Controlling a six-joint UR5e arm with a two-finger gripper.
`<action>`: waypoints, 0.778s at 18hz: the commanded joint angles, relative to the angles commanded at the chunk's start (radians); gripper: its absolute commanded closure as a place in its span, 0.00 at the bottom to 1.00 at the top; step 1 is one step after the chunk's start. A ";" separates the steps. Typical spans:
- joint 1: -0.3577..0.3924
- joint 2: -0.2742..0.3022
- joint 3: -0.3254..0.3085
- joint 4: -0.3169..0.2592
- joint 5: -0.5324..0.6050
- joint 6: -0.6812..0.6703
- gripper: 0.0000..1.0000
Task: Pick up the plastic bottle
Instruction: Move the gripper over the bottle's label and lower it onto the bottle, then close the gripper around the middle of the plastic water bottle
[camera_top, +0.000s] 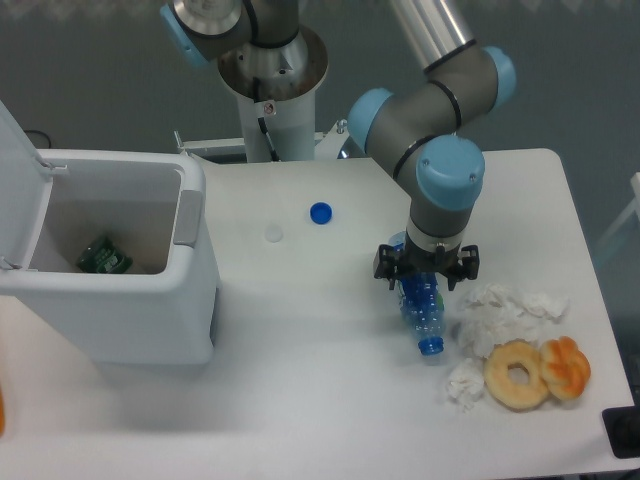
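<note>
Black two-finger pincer (426, 268), jaws spread and released, positioned over the upper half of the small clear blue-tinted plastic bottle (424, 318), which lies on the white desk (320, 380) beside crumpled white tissues (500, 305).

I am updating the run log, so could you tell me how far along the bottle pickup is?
Done: the gripper is positioned over the plastic bottle, fingers open on either side of its body. In hand: nothing yet; the bottle lies on the table. Left: closing on it and lifting.
</note>
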 joint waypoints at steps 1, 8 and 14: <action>0.002 -0.005 0.000 0.002 0.000 0.000 0.00; 0.011 -0.057 0.006 0.051 -0.002 0.002 0.00; 0.008 -0.083 0.005 0.061 -0.002 -0.002 0.00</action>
